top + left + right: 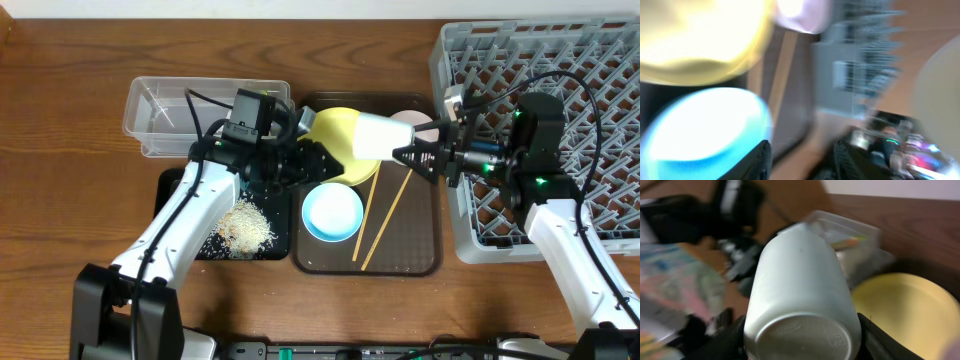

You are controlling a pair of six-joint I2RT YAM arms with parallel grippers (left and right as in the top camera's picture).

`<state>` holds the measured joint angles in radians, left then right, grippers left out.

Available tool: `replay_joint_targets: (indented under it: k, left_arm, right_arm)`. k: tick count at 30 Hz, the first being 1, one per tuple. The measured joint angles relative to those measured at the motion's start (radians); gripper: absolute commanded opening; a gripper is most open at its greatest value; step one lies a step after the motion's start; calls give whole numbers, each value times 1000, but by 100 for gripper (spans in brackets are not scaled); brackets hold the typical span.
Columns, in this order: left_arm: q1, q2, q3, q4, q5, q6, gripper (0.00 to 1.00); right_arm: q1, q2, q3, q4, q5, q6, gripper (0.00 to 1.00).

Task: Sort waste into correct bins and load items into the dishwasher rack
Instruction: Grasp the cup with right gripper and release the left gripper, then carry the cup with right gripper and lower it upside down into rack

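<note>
My right gripper (402,153) (802,340) is shut on the small white cup (378,136) (800,285) and holds it on its side above the brown tray, next to the yellow plate (335,130) (905,305). My left gripper (303,162) (802,155) is open and empty, just left of the plate and above the light blue bowl (332,212) (700,130). Two chopsticks (385,215) lie right of that bowl. The white bowl (416,121) is partly hidden behind the cup. Rice (245,226) lies on the black tray (175,190). The grey rack (600,60) is on the right.
The brown serving tray (415,255) holds the plate, bowls and chopsticks. The clear tub (165,110) (860,230) stands at the back left, with a green-and-orange streak inside it in the right wrist view. The left wrist view is blurred.
</note>
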<state>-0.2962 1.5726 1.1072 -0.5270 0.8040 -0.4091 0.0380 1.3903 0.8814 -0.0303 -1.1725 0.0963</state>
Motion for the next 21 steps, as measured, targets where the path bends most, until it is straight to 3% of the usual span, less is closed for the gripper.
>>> replay_joint_targets:
  k: [6, 13, 16, 21]
  left_arm:
    - [46, -141, -1, -76, -233, 95, 47]
    - [151, -397, 1, -193, -394, 126, 52]
    - [195, -436, 0, -250, -450, 127, 52]
    - [249, -440, 0, -279, -523, 130, 55]
  right_arm:
    - [-50, -28, 2, -158, 220, -21, 41]
    - [-120, -169, 104, -551, 595, -63, 40]
    - [-154, -208, 215, -709, 806, -72, 39]
    - [-204, -215, 300, -827, 1094, -78, 40]
